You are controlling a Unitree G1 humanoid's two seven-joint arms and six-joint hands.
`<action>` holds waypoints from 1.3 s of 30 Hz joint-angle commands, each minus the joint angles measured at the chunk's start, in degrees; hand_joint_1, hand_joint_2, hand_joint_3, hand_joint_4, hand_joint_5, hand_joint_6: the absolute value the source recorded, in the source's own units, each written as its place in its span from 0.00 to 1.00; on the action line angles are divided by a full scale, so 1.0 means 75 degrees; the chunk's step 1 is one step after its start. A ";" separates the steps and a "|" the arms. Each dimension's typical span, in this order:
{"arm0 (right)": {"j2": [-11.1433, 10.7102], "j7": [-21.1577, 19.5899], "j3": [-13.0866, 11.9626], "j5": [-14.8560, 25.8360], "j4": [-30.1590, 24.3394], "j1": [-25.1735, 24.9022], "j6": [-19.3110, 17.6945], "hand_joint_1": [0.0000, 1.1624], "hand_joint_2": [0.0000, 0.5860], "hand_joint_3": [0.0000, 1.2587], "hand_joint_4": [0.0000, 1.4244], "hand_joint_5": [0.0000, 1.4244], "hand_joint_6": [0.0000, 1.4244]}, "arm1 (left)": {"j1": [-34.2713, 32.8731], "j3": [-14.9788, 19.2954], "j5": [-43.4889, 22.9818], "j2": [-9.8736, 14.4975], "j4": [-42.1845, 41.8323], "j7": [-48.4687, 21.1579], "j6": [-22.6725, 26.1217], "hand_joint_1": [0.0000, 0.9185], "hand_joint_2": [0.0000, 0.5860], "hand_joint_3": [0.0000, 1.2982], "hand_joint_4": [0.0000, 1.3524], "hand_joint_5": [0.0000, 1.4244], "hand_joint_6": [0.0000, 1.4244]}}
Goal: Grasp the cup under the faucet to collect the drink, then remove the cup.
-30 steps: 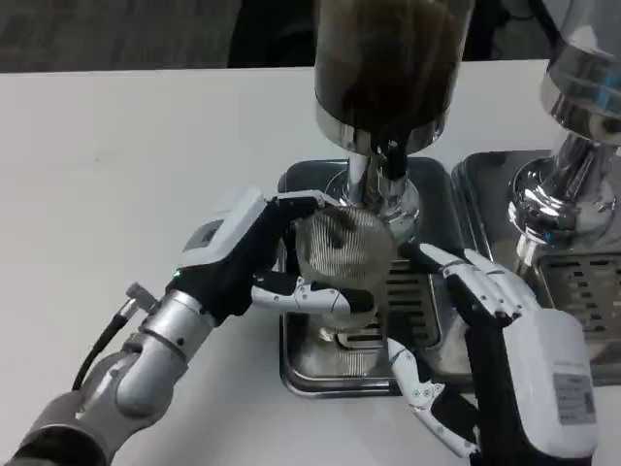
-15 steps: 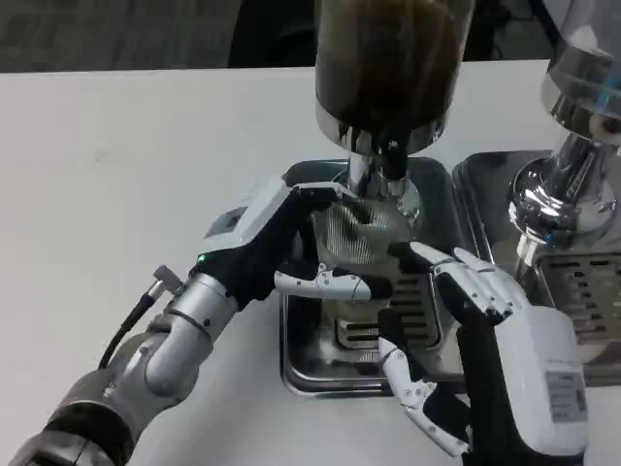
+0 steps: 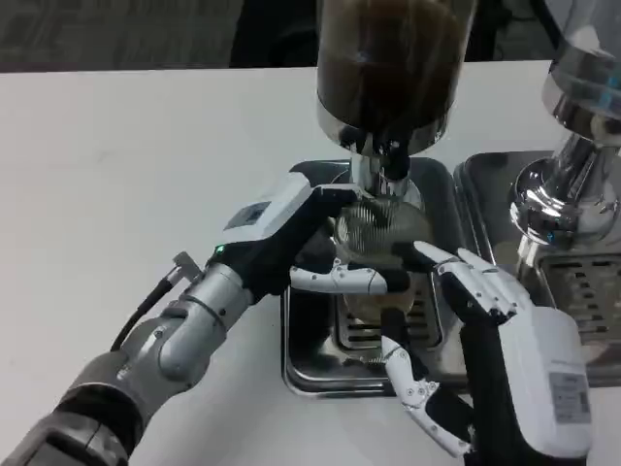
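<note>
A clear ribbed cup (image 3: 376, 233) stands over the drip tray (image 3: 309, 359), directly below the black faucet (image 3: 393, 155) of the dark drink dispenser (image 3: 388, 58). My left hand (image 3: 291, 238) grips the cup from its left side, with fingers (image 3: 349, 280) wrapped across its front. My right hand (image 3: 490, 320) hovers just right of the cup with fingers spread, holding nothing; its fingertips are close to the cup's right side.
A second dispenser (image 3: 582, 126) with a chrome base and its own drip tray (image 3: 582, 291) stands at the right. White table (image 3: 126, 165) stretches to the left.
My left hand has carried the cup forward and rightward, from the tray's left side to under the faucet. The right hand has barely moved.
</note>
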 commanded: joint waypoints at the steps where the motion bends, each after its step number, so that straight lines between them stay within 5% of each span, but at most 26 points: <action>1: -0.0025 0.0054 -0.0031 0.0043 -0.0042 -0.0082 -0.0051 0.41 0.81 0.28 0.27 0.19 0.19 | 0.0055 -0.0201 0.0205 0.0189 0.0056 -0.0284 0.0220 0.30 0.11 0.38 0.16 0.19 0.18; 11: -0.0120 0.0289 -0.0067 0.0267 0.0078 -0.0360 -0.0140 0.43 0.81 0.29 0.28 0.20 0.19 | 0.0152 -0.0268 0.0237 0.0552 -0.0274 -0.0300 0.0231 0.22 0.04 0.27 0.00 0.04 0.00; 19: -0.0126 0.0422 -0.0048 0.0379 0.0055 -0.0484 -0.0141 0.44 0.81 0.29 0.28 0.20 0.20 | 0.0248 -0.0358 0.0323 0.0723 -0.0668 -0.0255 0.0045 0.16 0.01 0.11 0.00 0.00 0.00; 27: -0.0115 0.0408 -0.0017 0.0431 0.0161 -0.0569 -0.0200 0.44 0.81 0.30 0.28 0.21 0.20 | 0.0449 -0.0191 0.0286 0.0938 -0.1258 -0.0071 -0.0104 0.16 0.02 0.08 0.00 0.00 0.00; 39: -0.0081 0.0287 -0.0023 0.0456 0.0509 -0.0826 -0.0354 0.44 0.81 0.30 0.28 0.21 0.19 | 0.1329 0.0570 -0.0027 0.1892 -0.2686 -0.0154 -0.0600 0.16 0.02 0.07 0.00 0.00 0.00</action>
